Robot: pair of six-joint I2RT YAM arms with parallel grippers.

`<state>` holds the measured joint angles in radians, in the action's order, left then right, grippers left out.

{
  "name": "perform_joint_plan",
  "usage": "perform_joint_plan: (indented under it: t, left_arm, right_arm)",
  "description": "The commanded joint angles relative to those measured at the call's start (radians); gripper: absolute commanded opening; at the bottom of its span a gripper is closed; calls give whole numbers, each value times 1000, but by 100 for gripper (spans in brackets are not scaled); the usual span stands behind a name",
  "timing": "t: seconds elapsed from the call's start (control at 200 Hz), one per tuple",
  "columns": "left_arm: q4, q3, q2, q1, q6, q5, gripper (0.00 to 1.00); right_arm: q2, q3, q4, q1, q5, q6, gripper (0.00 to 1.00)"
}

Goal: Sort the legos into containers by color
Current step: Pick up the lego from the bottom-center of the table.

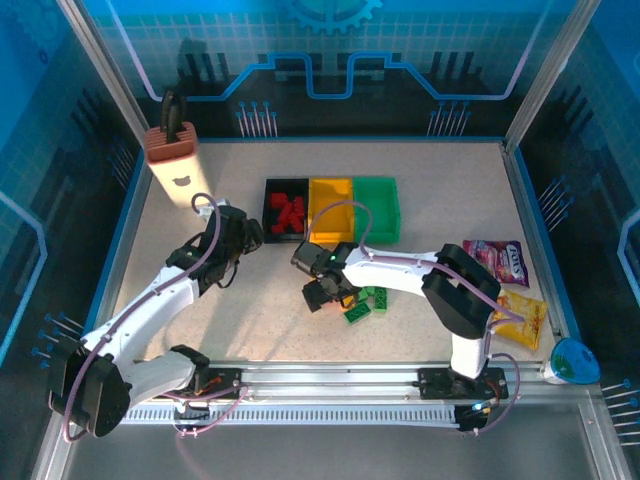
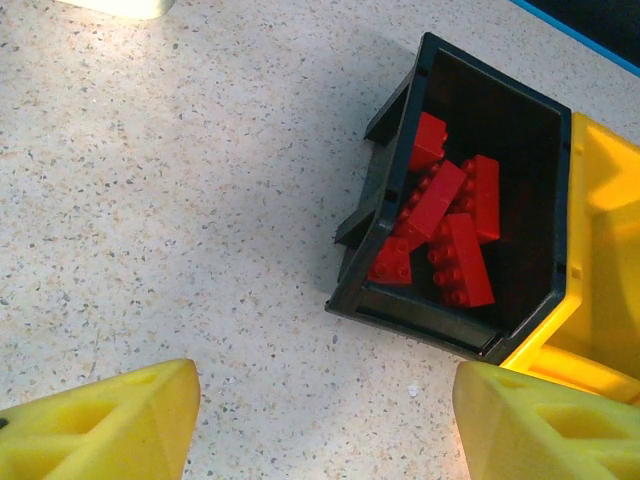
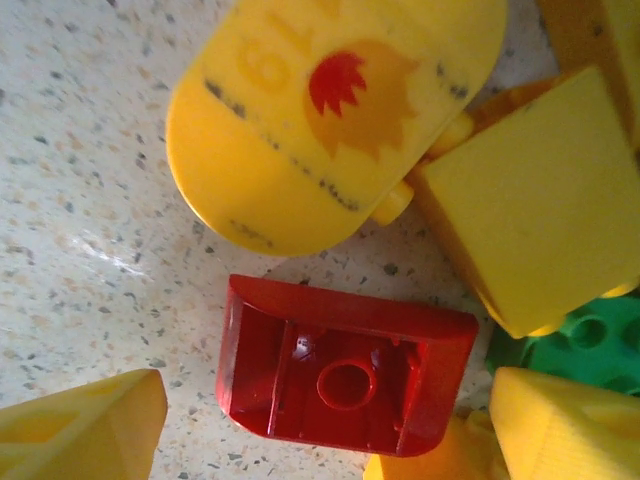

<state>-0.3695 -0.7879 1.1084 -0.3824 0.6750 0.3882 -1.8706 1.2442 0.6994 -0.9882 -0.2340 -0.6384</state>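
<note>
Three containers stand side by side at the table's middle back: a black bin (image 1: 285, 210) (image 2: 470, 200) holding several red legos (image 2: 445, 225), a yellow bin (image 1: 330, 210) (image 2: 605, 250) and a green bin (image 1: 376, 208). My left gripper (image 1: 245, 235) (image 2: 325, 430) hovers open over bare table just left of the black bin. My right gripper (image 1: 325, 290) (image 3: 325, 430) is low over a loose pile and open. An upside-down red lego (image 3: 345, 365) lies between its fingers (image 3: 80, 430), with a gap on the left side. Beside it lie a rounded yellow piece (image 3: 330, 110), a yellow brick (image 3: 535, 200) and green legos (image 1: 368, 302) (image 3: 590, 345).
A tall beige box with a brown top (image 1: 172, 150) stands at the back left. A pink-purple snack packet (image 1: 495, 262) and a yellow packet (image 1: 522, 315) lie at the right, with a blue-white object (image 1: 572, 362) at the front right corner. Metal frame posts bound the table.
</note>
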Motion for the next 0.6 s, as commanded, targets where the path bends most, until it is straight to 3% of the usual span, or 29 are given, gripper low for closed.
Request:
perform_joint_plan:
  t: [0.0, 0.13, 0.46, 0.595]
  left_arm:
    - [-16, 14, -19, -5, 14, 3, 68]
    - [-19, 16, -22, -6, 16, 4, 68]
    - [-28, 29, -52, -6, 15, 24, 67]
    - [-29, 36, -66, -6, 14, 28, 67]
  right_arm:
    - [-39, 34, 39, -27, -25, -48, 81]
    - [-75, 53, 32, -32, -31, -50, 78]
    - [-74, 74, 40, -38, -45, -47, 56]
    - [-31, 95, 26, -49, -45, -21, 55]
